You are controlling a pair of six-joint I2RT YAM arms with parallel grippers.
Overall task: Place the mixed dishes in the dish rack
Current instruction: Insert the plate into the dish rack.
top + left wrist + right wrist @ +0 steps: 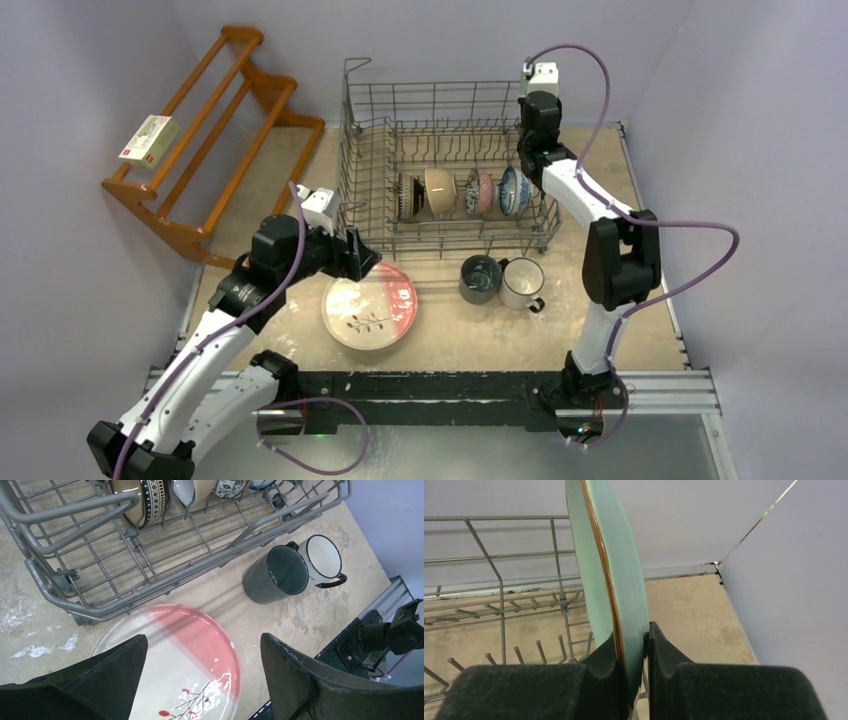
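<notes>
The grey wire dish rack [445,215] stands at the back of the table, with several small bowls [440,192] on edge in a row inside. A pink-and-white branch plate [370,310] lies flat in front of it, and my left gripper [365,262] hovers open over its far edge, holding nothing. In the left wrist view the plate [200,645] shows between the spread fingers. A dark teal mug [480,278] and a white mug [522,282] stand together to the right. My right gripper [631,635] is shut on the rim of an upright mint green plate [616,570], over the rack's right end.
A brown wooden slatted shelf [215,140] leans at the back left with a small box [150,140] on it. Purple walls close in on three sides. A metal rail [500,385] with the arm bases runs along the near edge.
</notes>
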